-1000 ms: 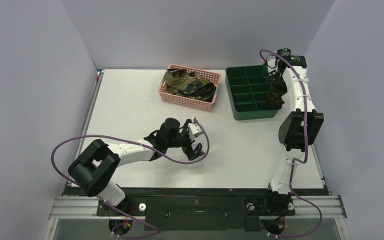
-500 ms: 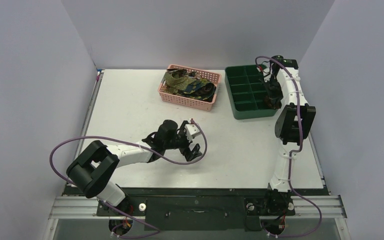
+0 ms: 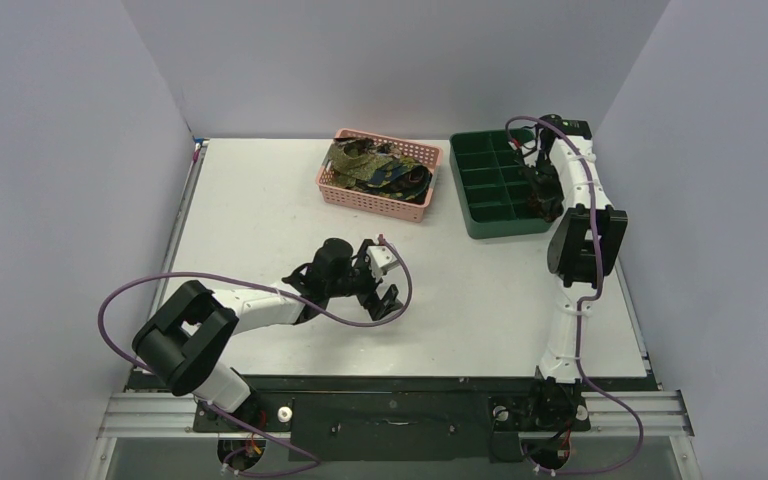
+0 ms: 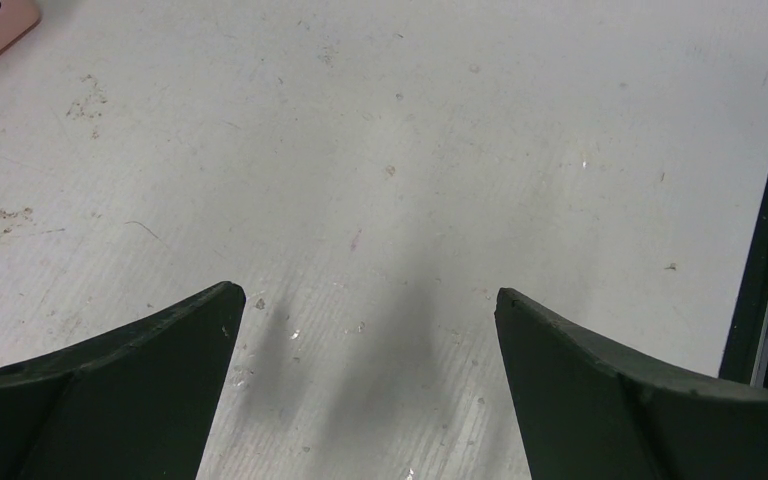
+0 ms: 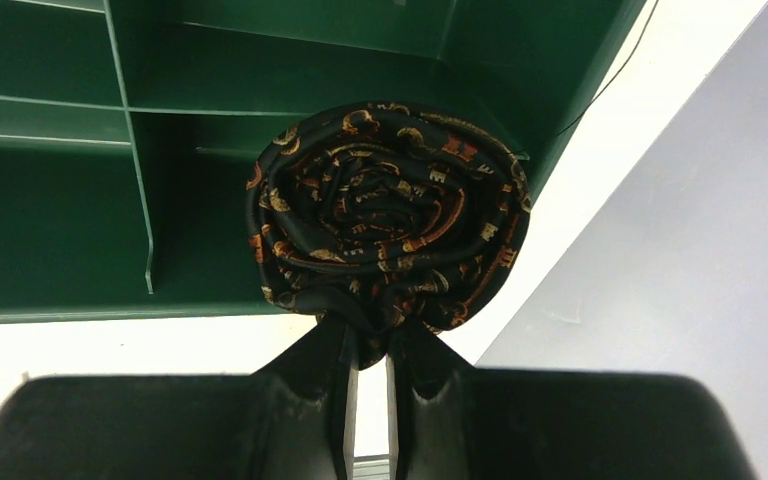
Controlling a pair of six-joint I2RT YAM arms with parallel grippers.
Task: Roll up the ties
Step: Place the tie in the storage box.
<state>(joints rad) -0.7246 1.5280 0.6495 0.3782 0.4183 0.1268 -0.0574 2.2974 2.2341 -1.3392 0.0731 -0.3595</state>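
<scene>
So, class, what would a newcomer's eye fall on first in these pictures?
A tightly rolled dark tie with orange-gold patterning, pinched in the right fingers over the right side of the green tray. Next, the pink basket at the back of the table, heaped with loose ties. The left fingers hang wide apart above the table.

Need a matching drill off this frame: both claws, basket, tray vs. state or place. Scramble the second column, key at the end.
1. left claw
2. right claw
3. pink mesh basket
4. green compartment tray

A. shut on a rolled tie
B. holds a heap of loose ties
C. open over bare table
D. at the table's far right

Pairs: 1-C, 2-A, 3-B, 4-D
</scene>
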